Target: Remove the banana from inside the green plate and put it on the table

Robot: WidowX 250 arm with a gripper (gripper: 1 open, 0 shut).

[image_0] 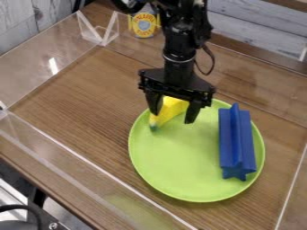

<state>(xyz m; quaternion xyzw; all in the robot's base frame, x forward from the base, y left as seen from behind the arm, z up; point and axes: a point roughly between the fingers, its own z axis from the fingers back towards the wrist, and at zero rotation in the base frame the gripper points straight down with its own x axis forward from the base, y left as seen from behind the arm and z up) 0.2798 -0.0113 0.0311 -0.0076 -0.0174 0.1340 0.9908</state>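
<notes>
Brown wood-grain boards make up the table [84, 99], which is fenced by clear acrylic walls [36, 54]; a yellow-labelled container [144, 24] is seen beyond the far wall. On the right half of the surface the green plate [180, 171] is laid flat, and a long blue block [236, 141] is rested across its right side.

The banana [173, 109] is found at the plate's far-left edge, inside the rim, and most of it is hidden by the tool. The gripper [171, 119] is pointed straight down over it, with its dark fingers [155, 118] spread wide to either side of the yellow fruit. Whether the fingertips are touching the plate cannot be told.

As far as can be judged, only the approach is accomplished: the fruit is straddled but not pinched, and nothing is lifted. What is left is judged to be the closing of the fingers, the lift clear of the rim, the carry to bare wood, and the release there.
</notes>
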